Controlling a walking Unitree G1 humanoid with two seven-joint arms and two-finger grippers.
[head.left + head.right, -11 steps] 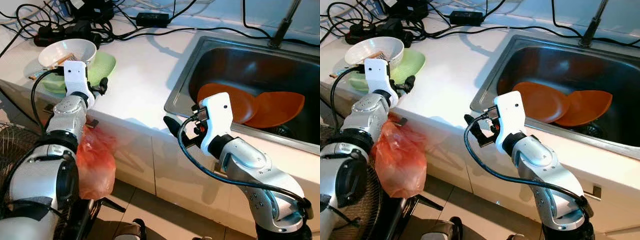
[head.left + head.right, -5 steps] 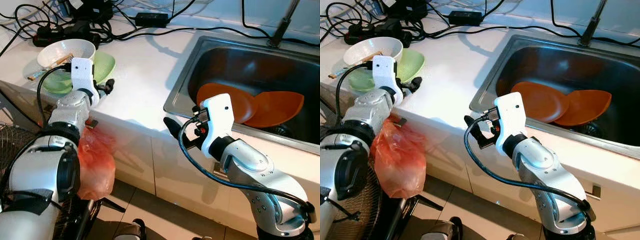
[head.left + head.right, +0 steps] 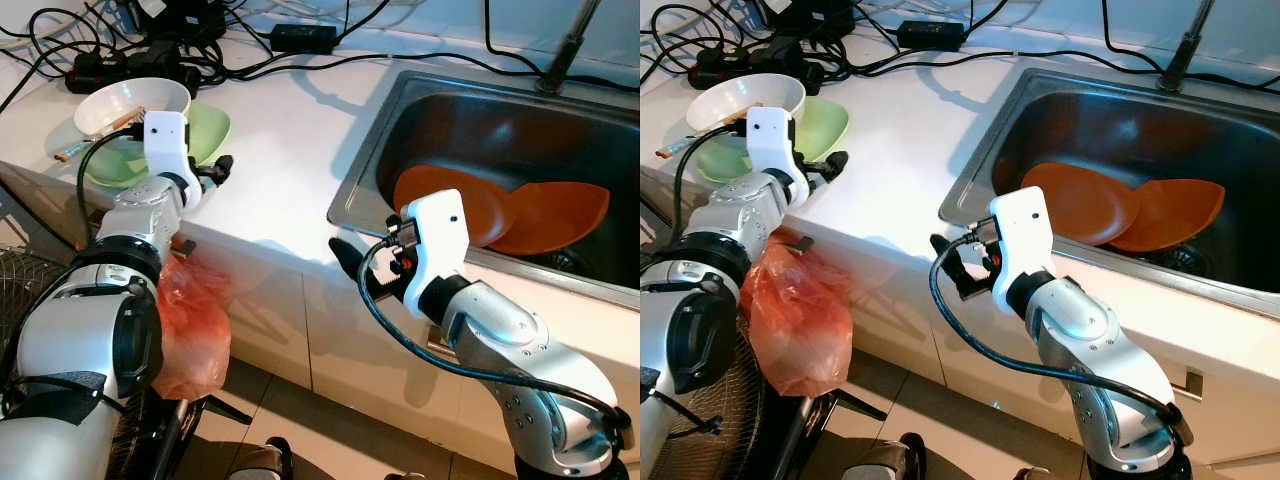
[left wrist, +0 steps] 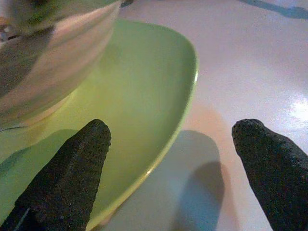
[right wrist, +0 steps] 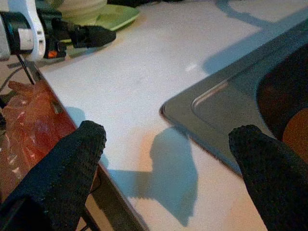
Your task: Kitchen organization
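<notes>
Green plate (image 3: 205, 135) sits at the far left of the white tabletop (image 3: 285, 150), carrying a white bowl (image 3: 130, 103). Left tool (image 4: 168, 159) is open, one finger above the plate rim, the other over the tabletop. Right tool (image 5: 163, 159) is open at the near tabletop edge, beside the steel sink (image 3: 375, 150) holding two orange plates (image 3: 505, 210).

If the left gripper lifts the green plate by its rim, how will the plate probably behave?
The green plate looks rigid and glossy, so it will likely stay stiff but may slip in the left gripper, whose jaws stand open astride its rim. The white bowl stands on it, off-centre, so a lift at the rim would probably tip the plate and slide the bowl.
</notes>
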